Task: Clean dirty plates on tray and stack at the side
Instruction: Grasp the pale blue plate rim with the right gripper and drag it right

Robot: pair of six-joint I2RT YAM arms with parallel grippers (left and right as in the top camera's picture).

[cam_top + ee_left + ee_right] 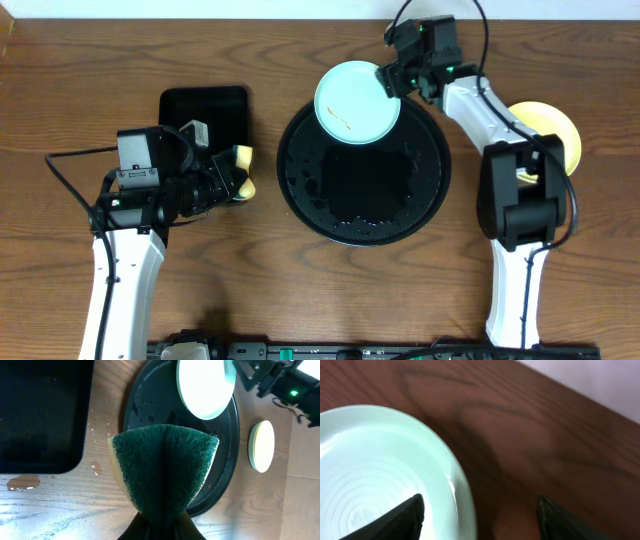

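Note:
A pale mint-blue plate [357,102] with a small orange-brown smear lies over the far rim of the round black tray [430,190], which looks wet. My right gripper [392,78] is open at the plate's right edge; in the right wrist view its fingers [480,505] straddle the plate's rim [380,475]. A pale yellow plate [555,130] lies on the table at the right, partly under the right arm. My left gripper [232,172] is shut on a green-and-yellow sponge [165,470], left of the round tray [150,405]. The mint plate [205,387] and yellow plate [261,446] also show in the left wrist view.
A smaller rectangular black tray [205,105] sits at the back left, also seen in the left wrist view [40,410]. Water drops and a small puddle [22,481] lie on the wood beside it. The table's far edge runs just behind the mint plate.

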